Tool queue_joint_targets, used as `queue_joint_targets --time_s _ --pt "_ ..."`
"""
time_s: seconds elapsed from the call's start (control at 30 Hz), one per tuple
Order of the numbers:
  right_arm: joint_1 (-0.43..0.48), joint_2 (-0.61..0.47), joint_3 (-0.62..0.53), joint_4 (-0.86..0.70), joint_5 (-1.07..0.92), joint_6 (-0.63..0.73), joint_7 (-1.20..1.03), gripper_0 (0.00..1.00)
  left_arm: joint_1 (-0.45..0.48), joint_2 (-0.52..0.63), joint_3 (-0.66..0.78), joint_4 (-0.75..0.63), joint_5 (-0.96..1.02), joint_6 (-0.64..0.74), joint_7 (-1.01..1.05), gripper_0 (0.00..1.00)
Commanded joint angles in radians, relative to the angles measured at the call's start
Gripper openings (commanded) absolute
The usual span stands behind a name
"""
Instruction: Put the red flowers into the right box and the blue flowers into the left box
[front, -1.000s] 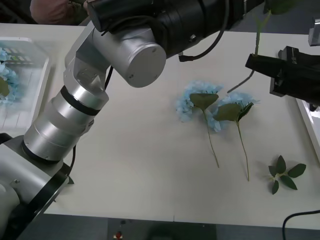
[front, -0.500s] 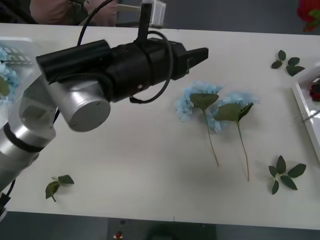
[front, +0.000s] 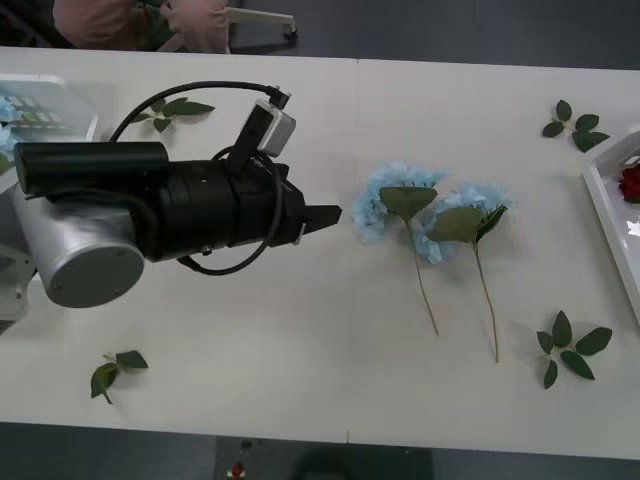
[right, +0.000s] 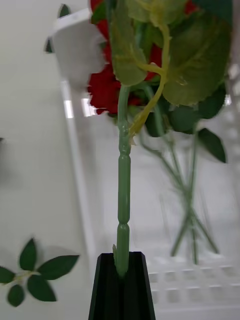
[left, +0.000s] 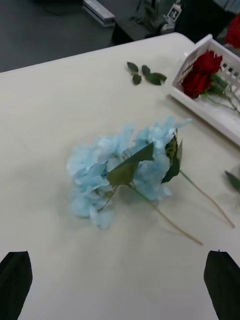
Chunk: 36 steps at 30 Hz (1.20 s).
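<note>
Facing the blue flowers (front: 425, 215), left gripper (front: 325, 215) spread wide high above the table, short of them — a rose stem (right: 123, 200) is pinched by the right gripper (right: 121, 280) over the right box (right: 75, 50); lowering and closing is needed next

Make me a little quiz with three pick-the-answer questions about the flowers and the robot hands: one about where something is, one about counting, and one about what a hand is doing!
1. Where do the blue flowers lie?
A. on the table
B. in the right box
C. in the left gripper

2. How many blue flowers lie in the middle of the table?
A. two
B. five
C. none

3. What is the right gripper doing?
A. hanging open
B. pinching a green rose stem
C. holding a loose leaf sprig

Answers:
1. A: in the front view they rest on the table, ahead of the left gripper's open fingers.
2. A: two stems run side by side under the pale blooms.
3. B: the right wrist view has the red flower stem clamped between black fingers, over the right box.
</note>
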Motion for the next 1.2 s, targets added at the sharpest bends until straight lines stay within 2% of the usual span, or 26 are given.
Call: queue_joint_targets --time_s 0.03,0.2,0.3,0.37,0.4,0.43,0.47,0.67,0.87,1.07,1.2 --pt "-0.066 -0.08 0.066 0.062 0.081 -0.053 0.004 0.0 0.024 0.03 0.098 -0.02 0.093 0.071 -0.119 1.0" --pt "-0.112 -0.085 0.129 0.096 0.173 -0.122 0.006 0.0 0.004 0.018 0.201 0.003 0.206 0.22 -0.251 1.0" --pt "-0.117 -0.082 0.167 0.096 0.181 -0.155 0.007 0.02 -0.002 0.008 0.228 0.015 0.26 0.26 -0.334 1.0" --pt "-0.117 -0.077 0.186 0.096 0.17 -0.17 0.006 0.35 -0.001 0.011 0.245 0.029 0.297 0.283 -0.391 1.0" --pt "-0.117 -0.076 0.196 0.096 0.163 -0.179 0.007 0.71 -0.001 0.016 0.262 0.043 0.325 0.298 -0.428 1.0" --pt "-0.117 -0.076 0.201 0.096 0.157 -0.182 0.006 0.89 -0.002 0.019 0.273 0.057 0.351 0.306 -0.449 1.0" --pt "-0.117 -0.076 0.205 0.095 0.143 -0.184 0.004 1.0 -0.007 0.022 0.279 0.078 0.387 0.306 -0.483 1.0" --pt "-0.117 -0.076 0.222 0.081 0.015 -0.162 0.021 1.0 -0.042 0.007 0.264 0.149 0.455 0.284 -0.606 1.0" --pt "-0.204 -0.005 0.204 0.007 -0.04 0.003 -0.008 1.0 -0.042 0.002 0.251 0.149 0.455 0.22 -0.705 1.0" --pt "-0.319 0.138 0.207 -0.062 0.077 0.152 -0.025 1.0 -0.044 0.002 0.185 0.147 0.492 0.065 -0.736 1.0" --pt "-0.37 0.24 0.238 -0.166 0.201 0.2 -0.033 1.0 -0.051 -0.004 0.175 0.147 0.492 0.044 -0.756 1.0"
